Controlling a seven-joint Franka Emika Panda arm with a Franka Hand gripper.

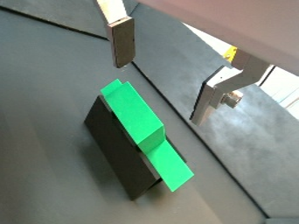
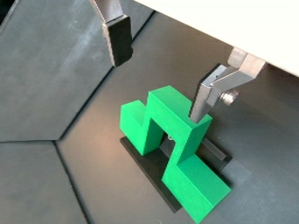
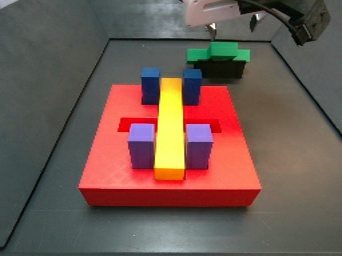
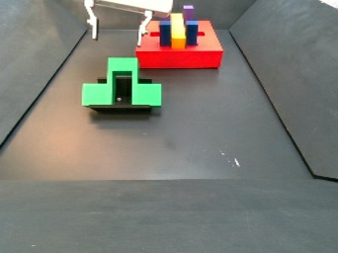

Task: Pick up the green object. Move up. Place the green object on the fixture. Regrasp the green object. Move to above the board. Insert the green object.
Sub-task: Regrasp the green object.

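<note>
Gripper (image 4: 119, 28): spread wide, clamped on nothing, hanging clear above the floor. Both fingers (image 1: 121, 44) bare in both wrist views, flat silver plates with dark pads (image 2: 118, 42), only floor and green in the gap.

Straight below the gripper, seen between the fingers in both wrist views: green piece (image 2: 176, 144), resting on the fixture (image 2: 142, 155). Tall central block and two lower arms plain in a side view (image 4: 119, 91). Free of the gripper, not touched by either finger. One finger (image 2: 211, 92) close above the green piece in a wrist view; contact hard to judge there, though the side views show a gap.

Under the green piece: fixture (image 4: 122, 109), dark, mostly covered, only its lower edge and a sliver in the middle showing. In a wrist view its black body (image 1: 117, 149) visible beneath the green piece (image 1: 140, 122).

Right of the gripper in that side view, well apart from it: board (image 4: 199, 57), red, flat on the floor. On top of it, blue cubes (image 3: 151, 80), a yellow bar (image 3: 170, 125) along the middle, purple cubes (image 3: 198, 140) at either side of the bar's near end. Board (image 3: 107, 150) separate from the fixture (image 3: 221, 70) and green piece (image 3: 218, 52), with bare floor between; gripper (image 3: 230, 18) over the green piece.
</note>
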